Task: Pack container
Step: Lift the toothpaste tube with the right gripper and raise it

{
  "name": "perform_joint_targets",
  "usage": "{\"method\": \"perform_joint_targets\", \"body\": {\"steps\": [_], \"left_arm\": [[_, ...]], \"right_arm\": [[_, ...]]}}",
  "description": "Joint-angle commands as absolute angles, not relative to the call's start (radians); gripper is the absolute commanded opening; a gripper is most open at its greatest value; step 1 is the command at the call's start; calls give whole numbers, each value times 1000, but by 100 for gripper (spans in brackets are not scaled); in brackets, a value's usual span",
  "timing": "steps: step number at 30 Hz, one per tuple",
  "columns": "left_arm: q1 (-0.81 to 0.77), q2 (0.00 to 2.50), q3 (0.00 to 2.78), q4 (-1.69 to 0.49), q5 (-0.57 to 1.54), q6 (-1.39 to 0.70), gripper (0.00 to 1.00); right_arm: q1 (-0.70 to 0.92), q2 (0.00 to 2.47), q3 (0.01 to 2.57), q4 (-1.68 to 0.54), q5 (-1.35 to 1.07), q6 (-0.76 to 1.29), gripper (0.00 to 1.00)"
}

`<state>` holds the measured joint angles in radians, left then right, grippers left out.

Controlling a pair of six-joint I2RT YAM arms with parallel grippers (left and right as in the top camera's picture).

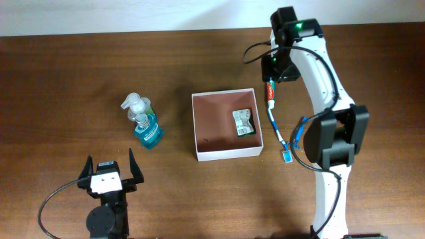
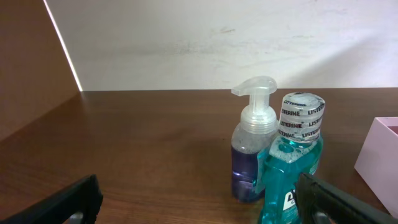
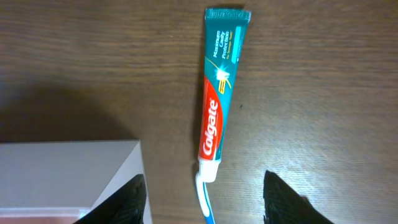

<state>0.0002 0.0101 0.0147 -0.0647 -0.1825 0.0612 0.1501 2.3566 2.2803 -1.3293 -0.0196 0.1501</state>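
Where the container (image 1: 211, 129) sat: mid-table, open side up, with white walls and a reddish-brown floor.
Inside it: one small printed packet (image 1: 244, 123) lay flat near the right wall. The rest of the floor was bare.
Just outside its right wall: a toothpaste tube (image 1: 269, 89) lay on the table (image 1: 66, 79) beside the far right corner. A blue toothbrush (image 1: 277, 133) ran on from the cap end toward the near edge. Brush and cap touched or overlapped.
Right gripper (image 3: 205, 199): it hovered above the tube's cap end with its fingers half open and held nothing. The tube lay lengthwise between them.
Step in hand: we judged the packing partly done and the pick of the toothpaste to be the current step.
Next move: we thought it called for a straight descent and a close across the tube's width. After that would come a lift above the wall, a short carry left, and a release over bare floor.
Edges: one finger stood close to the container's corner, so we feared a nudge to the thin wall. The brush might also be dragged along.
Open room: bare wood lay to the right of the tube.
Farther left: a teal mouthwash bottle (image 1: 149, 133) and a clear pump bottle (image 1: 135, 106) stood upright, close together and well apart from the container.
Left gripper (image 1: 109, 167): it was at the near edge, wide open and empty, facing those bottles.
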Motion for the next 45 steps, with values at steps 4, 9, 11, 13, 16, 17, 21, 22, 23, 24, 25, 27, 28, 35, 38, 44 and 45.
{"method": "perform_joint_targets", "body": {"steps": [4, 9, 11, 13, 16, 17, 21, 22, 23, 24, 25, 27, 28, 35, 38, 44, 45], "left_arm": [[-5, 5, 9, -64, -179, 77, 100], [-5, 5, 9, -64, -179, 77, 99], [-5, 5, 9, -64, -179, 77, 100], [-5, 5, 9, -64, -179, 77, 99], [-5, 5, 9, -64, -179, 77, 99], [-5, 5, 9, -64, -179, 77, 99], [-5, 5, 9, -64, -179, 77, 99], [-5, 5, 9, -64, -179, 77, 99], [-5, 5, 9, -64, -179, 77, 99], [-5, 5, 9, -64, -179, 77, 99], [-5, 5, 9, -64, -179, 77, 99], [-5, 5, 9, -64, -179, 77, 99], [-5, 5, 9, -64, -179, 77, 99], [-5, 5, 9, -64, -179, 77, 99], [-5, 5, 9, -64, -179, 77, 99], [-5, 5, 9, -64, -179, 77, 99], [-5, 5, 9, -64, -179, 77, 99]], "right_arm": [[131, 2442, 2281, -1317, -18, 191, 53], [101, 2480, 2281, -1315, -45, 192, 53], [93, 2494, 2281, -1312, -63, 192, 53], [91, 2508, 2281, -1307, -71, 192, 53], [91, 2525, 2280, -1301, -72, 192, 53], [91, 2528, 2280, -1301, -72, 192, 53], [92, 2532, 2280, -1296, -72, 192, 53], [92, 2532, 2280, -1295, -72, 191, 53], [92, 2532, 2280, -1293, -72, 191, 53], [92, 2532, 2280, -1292, -72, 191, 53], [92, 2532, 2280, -1291, -72, 192, 53], [93, 2532, 2280, -1284, -72, 192, 54], [93, 2533, 2280, -1280, -71, 192, 55], [118, 2538, 2280, -1252, -70, 192, 55], [131, 2544, 2280, -1247, -66, 192, 54], [136, 2566, 2280, -1248, -14, 192, 49], [137, 2571, 2280, -1248, -14, 192, 40]]}}
